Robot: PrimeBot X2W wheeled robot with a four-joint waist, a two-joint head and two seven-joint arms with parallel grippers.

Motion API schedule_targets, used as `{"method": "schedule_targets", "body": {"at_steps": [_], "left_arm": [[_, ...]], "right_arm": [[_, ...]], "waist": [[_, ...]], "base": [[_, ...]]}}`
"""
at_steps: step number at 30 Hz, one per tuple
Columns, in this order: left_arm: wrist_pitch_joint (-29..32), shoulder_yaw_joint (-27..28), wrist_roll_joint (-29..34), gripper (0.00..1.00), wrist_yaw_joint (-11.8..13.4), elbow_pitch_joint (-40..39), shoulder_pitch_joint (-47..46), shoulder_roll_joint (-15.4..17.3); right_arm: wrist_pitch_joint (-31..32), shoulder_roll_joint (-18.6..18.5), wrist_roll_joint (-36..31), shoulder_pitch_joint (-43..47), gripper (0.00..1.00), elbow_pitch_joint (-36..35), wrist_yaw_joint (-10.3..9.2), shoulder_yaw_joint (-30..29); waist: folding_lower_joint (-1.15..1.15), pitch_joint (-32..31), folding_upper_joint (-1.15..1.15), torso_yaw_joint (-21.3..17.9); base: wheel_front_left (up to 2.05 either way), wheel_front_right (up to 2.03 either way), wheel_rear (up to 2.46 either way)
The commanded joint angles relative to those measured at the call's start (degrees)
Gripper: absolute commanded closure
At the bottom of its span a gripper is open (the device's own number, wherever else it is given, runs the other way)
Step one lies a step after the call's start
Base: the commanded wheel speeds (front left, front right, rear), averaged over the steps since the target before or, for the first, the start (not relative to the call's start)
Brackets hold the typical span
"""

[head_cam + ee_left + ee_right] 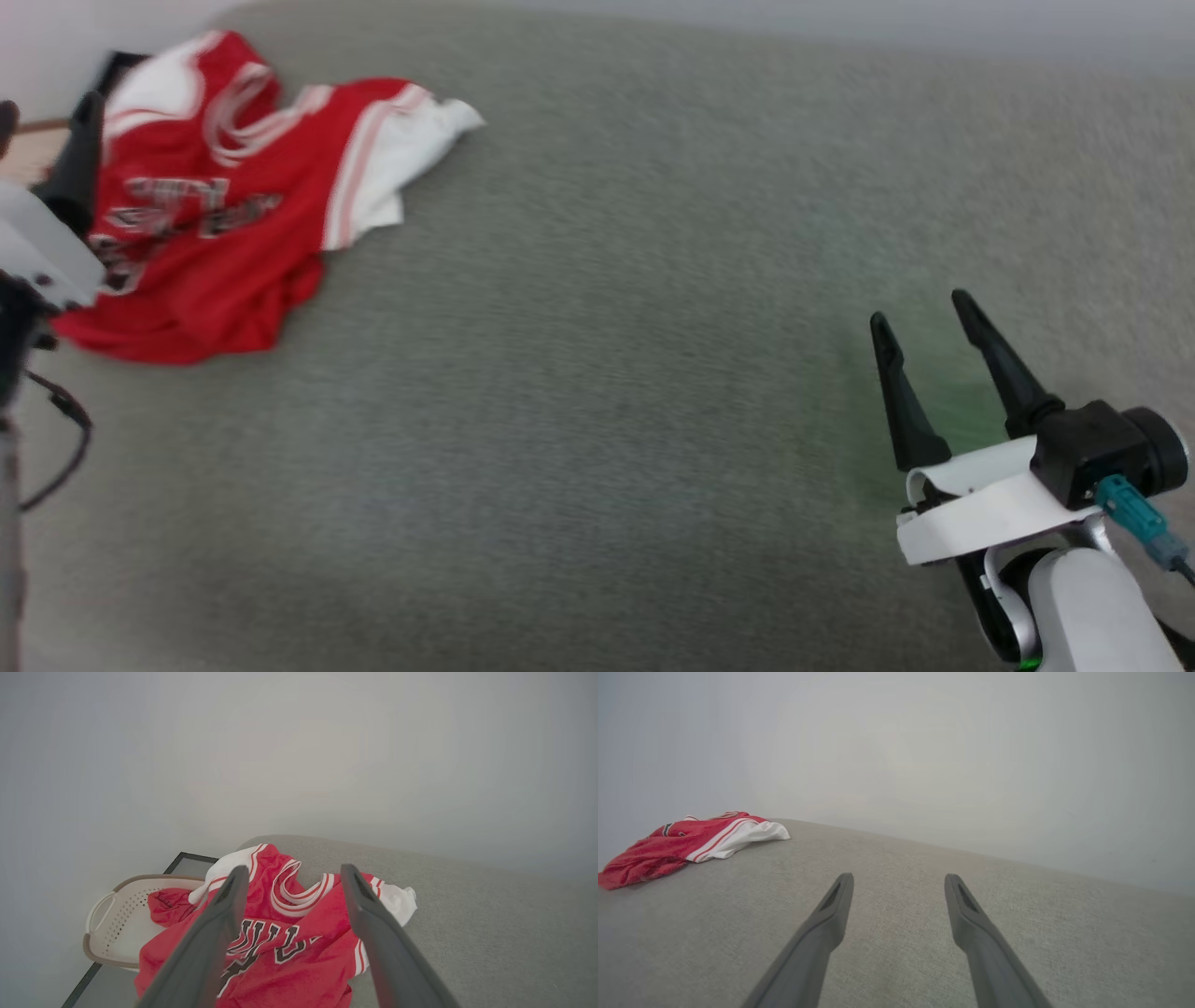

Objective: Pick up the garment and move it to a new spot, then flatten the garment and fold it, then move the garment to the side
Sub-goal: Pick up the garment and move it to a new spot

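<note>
Crumpled jersey (215, 205) lies far left, straight ahead of the left end effector (289, 872), fingers wide, empty. Right end effector (920, 313), also wide and empty, sits well apart.

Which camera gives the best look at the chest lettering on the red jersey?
The left wrist view: the red jersey lies close and sharp, black lettering facing the camera. The head view shows it motion-blurred, letters smeared. The right wrist view shows it far off, nearly edge-on.

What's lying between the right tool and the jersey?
Nothing. The head view shows bare grey surface all the way from the right tool to the jersey.
</note>
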Motion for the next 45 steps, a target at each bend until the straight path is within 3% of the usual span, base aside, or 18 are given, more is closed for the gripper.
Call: {"method": "schedule_targets", "body": {"at_steps": [1, 9, 16, 25, 32, 33, 34, 35, 45], "left_arm": [[0.3, 0.0, -0.5, 0.0, -0.1, 0.4, -0.9, 0.2], [10.0, -1.4, -2.4, 0.0, 0.1, 12.6, -7.2, 4.0], [16.4, -3.1, -2.4, 0.0, 0.8, 20.5, -10.3, 5.1], [19.3, -4.9, -2.6, 0.0, 0.6, 29.1, -14.3, 5.8], [18.8, -6.0, -3.1, 0.0, 0.5, 35.7, -15.4, 4.3], [18.5, -5.8, -3.3, 0.34, 0.4, 36.5, -15.6, 4.1], [18.1, -5.9, -3.4, 0.87, 0.4, 37.1, -15.9, 3.9], [17.7, -6.1, -3.4, 1.0, 0.3, 37.7, -16.1, 3.7], [12.6, -6.6, -4.4, 1.0, 0.0, 40.2, -18.6, 4.1]], "right_arm": [[0.1, 0.0, -0.5, -1.1, 0.0, -0.4, 0.02, -0.1], [2.4, -1.0, -1.2, -1.2, 0.0, -5.6, 0.02, -0.4], [5.1, -1.3, -1.5, -1.1, 0.0, -11.2, 0.02, -0.8], [9.2, -1.6, -1.0, -1.5, 0.0, -16.4, 0.02, -0.8], [10.4, -1.8, -1.0, -1.1, 0.0, -18.1, 0.02, -1.7], [10.4, -1.9, -0.9, -1.0, 0.0, -18.0, 0.02, -1.8], [10.3, -2.0, -0.9, -1.0, 0.0, -17.9, 0.02, -2.0], [10.3, -2.0, -1.0, -0.8, 0.0, -17.8, 0.02, -2.1], [9.7, -1.8, -0.7, 0.7, 0.0, -15.8, 0.02, -2.1]], "waist": [[0.0, 5.1, 0.0, -5.1], [0.0, 8.3, 0.0, -8.0], [0.0, 10.5, 0.0, -10.0], [0.0, 13.4, 0.0, -11.5], [0.0, 14.4, 0.0, -11.5], [0.0, 14.4, 0.0, -11.4], [0.0, 14.4, 0.0, -11.3], [0.0, 14.3, 0.0, -11.2], [0.0, 10.7, 0.0, -9.5]], "base": [[0.0, 0.0, 0.0], [0.0, 0.0, 0.0], [0.0, 0.0, 0.0], [0.0, 0.0, 0.0], [0.0, 0.0, 0.0], [0.0, 0.0, 0.0], [0.0, 0.0, 0.0], [0.0, 0.0, 0.0], [0.0, 0.0, 0.0]]}}
